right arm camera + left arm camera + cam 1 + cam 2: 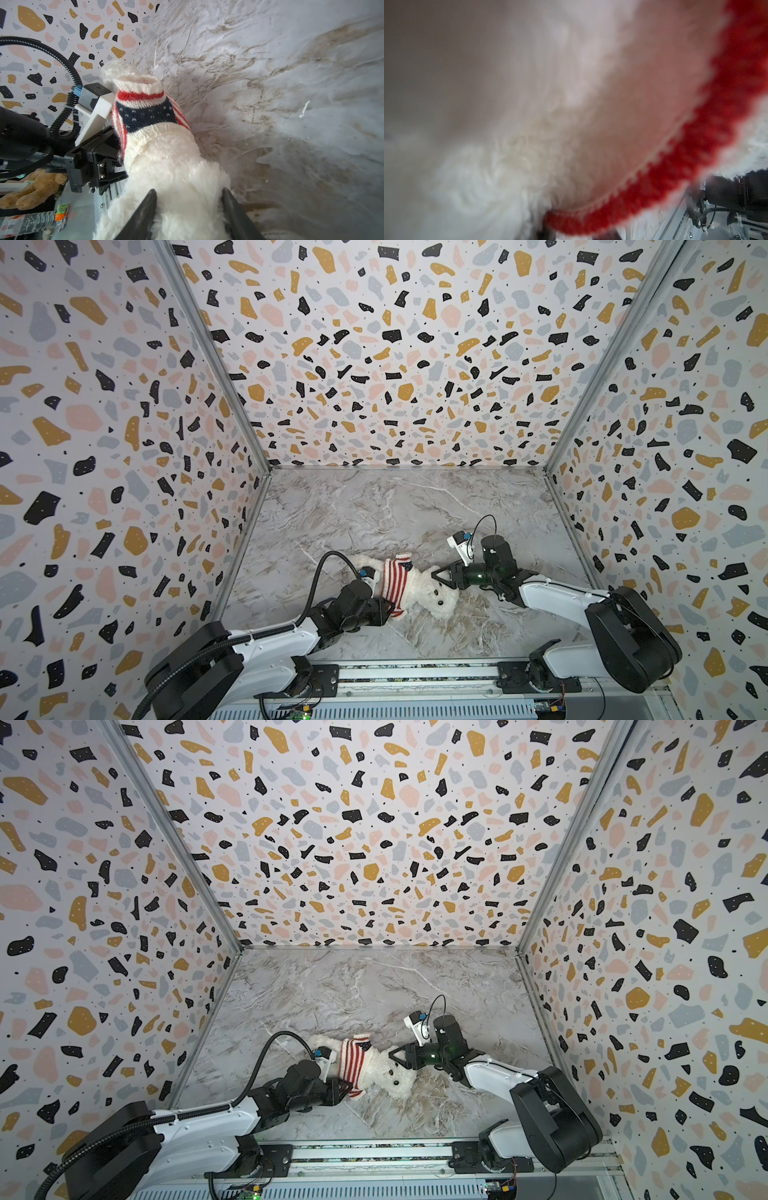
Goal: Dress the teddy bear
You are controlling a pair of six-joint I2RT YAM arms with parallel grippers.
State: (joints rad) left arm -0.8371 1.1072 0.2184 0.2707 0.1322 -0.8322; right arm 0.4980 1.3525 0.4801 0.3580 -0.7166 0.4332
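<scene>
Teddy bear: where does it lie?

– Flat on the marble table, near the front edge and between the two arms. Its head points toward the right arm and its legs the other way. A striped sweater, red and white with a navy patch, sits around its trunk.

– And the left pincer?

– It is part-way open at the sweater's near edge. The left wrist view is blurred, but the red hem runs in between the tips, though the hem is not yet pinched.

– The right pincer?

– Part-way open astride the head, with both fingers touching fur. Whether they squeeze it cannot be told.
</scene>
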